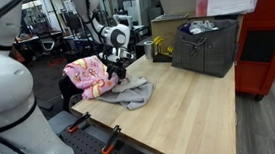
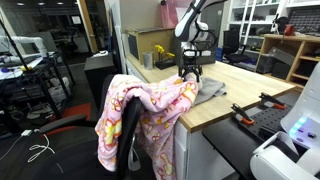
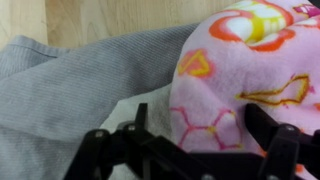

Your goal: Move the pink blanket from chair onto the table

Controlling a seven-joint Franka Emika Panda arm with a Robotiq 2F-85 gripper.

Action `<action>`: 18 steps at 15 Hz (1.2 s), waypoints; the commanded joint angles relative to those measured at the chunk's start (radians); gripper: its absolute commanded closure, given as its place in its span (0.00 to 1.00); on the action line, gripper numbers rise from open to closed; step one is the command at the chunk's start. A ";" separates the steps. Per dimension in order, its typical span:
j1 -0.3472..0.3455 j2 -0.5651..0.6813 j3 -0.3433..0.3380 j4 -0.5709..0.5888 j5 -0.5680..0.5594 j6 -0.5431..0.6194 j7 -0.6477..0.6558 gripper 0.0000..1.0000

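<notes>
The pink blanket point(image 2: 145, 115) with yellow and orange figures hangs over the back of the dark chair point(image 2: 128, 140). Its upper edge lies against the wooden table's point(image 2: 235, 105) edge. My gripper point(image 2: 190, 72) points down over that edge in both exterior views, where blanket point(image 1: 89, 78) and table point(image 1: 189, 117) meet. In the wrist view the gripper point(image 3: 205, 125) is open, its black fingers point(image 3: 270, 130) standing either side of a patch of pink blanket point(image 3: 250, 50). A plain grey cloth point(image 3: 70, 90) lies beside it on the table point(image 3: 100, 20).
The grey cloth point(image 1: 131, 92) is crumpled on the table just beside the gripper. A grey fabric bin point(image 1: 206, 45) stands at the far end beside a red cabinet point(image 1: 271, 39). Orange-handled clamps point(image 1: 112, 137) grip the table's near edge. Office desks and screens point(image 2: 30, 60) fill the room behind the chair.
</notes>
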 commanded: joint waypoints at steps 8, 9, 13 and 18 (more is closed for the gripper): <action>-0.055 0.018 0.040 0.040 0.170 -0.053 -0.073 0.76; -0.057 0.015 0.038 0.046 0.170 -0.063 -0.071 0.85; -0.036 -0.022 0.016 0.036 0.137 -0.075 -0.020 1.00; 0.020 -0.121 -0.080 0.009 -0.030 -0.013 0.154 0.98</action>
